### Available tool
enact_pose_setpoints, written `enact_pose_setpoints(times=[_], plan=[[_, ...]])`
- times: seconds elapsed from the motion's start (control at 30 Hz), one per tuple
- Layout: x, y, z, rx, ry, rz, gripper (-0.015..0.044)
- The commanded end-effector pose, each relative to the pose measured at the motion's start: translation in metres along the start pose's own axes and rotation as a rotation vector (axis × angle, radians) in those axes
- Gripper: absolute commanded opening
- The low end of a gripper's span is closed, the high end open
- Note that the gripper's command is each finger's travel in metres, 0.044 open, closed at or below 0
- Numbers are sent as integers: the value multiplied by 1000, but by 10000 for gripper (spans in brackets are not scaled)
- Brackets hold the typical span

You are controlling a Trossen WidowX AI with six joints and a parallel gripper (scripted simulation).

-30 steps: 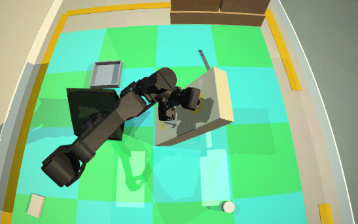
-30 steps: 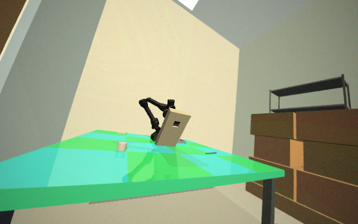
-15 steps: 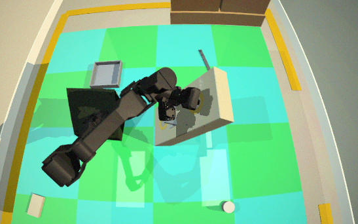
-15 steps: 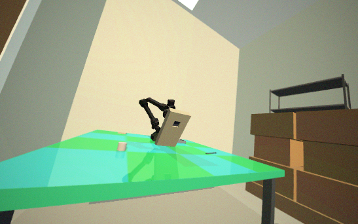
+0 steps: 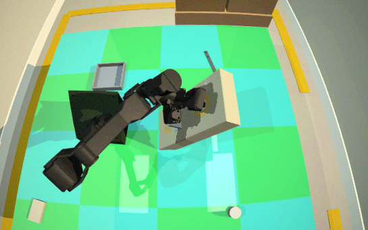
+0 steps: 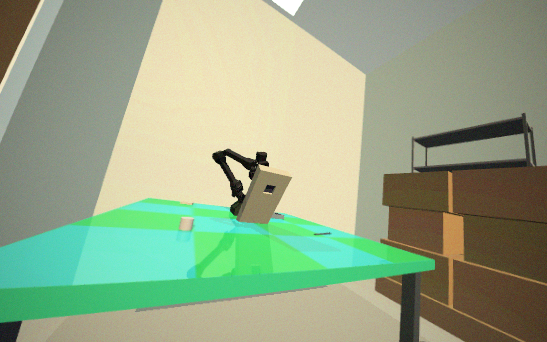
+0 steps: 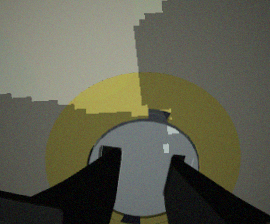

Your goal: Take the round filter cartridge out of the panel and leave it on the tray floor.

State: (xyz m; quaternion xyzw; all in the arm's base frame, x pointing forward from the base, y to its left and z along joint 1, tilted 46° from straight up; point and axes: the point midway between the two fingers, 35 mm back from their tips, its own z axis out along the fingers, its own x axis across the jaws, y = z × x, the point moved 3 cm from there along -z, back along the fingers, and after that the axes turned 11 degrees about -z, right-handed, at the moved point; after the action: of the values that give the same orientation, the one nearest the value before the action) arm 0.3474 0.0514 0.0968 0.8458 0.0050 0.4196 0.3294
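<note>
a pale-walled room with stacked brown boxes (image 5: 201, 19) (image 6: 509, 192) surrounds a tabletop (image 5: 265, 161) (image 6: 134, 255) checked in green and turquoise. on it stands a thick beige service panel (image 5: 232, 101) (image 6: 264, 200) (image 7: 31, 45), leaning back. a dark robot arm (image 5: 103, 134) (image 6: 229, 172) reaches to the panel's face. beyond the arm's base lies a shallow grey tray (image 5: 124, 76) (image 6: 279, 216), well apart from the panel.

in the wrist view, a yellow ring (image 7: 218, 150) on the panel surrounds the round grey filter cartridge (image 7: 143, 175), which is in its opening; how far it stands out, if at all, i cannot tell. the fingers (image 5: 199, 107) are closed on the cartridge, their tips at its two slots, one either side of the middle.

the cartridge looks stiff and smooth, probably light enough for this arm (a guess, since weight does not show). the slots seem the only sound place to hold; its smooth rim would likely slip. a straight pull square to the leaning face should suit it, as a sideways tug could jam it.
</note>
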Motion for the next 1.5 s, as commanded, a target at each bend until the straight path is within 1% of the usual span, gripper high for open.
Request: enact_pose_setpoints(times=[0.0, 1.47], plan=[[0, 1, 4, 8, -2, -96, 0], [0, 1, 6, 10, 4, -1624, 0]])
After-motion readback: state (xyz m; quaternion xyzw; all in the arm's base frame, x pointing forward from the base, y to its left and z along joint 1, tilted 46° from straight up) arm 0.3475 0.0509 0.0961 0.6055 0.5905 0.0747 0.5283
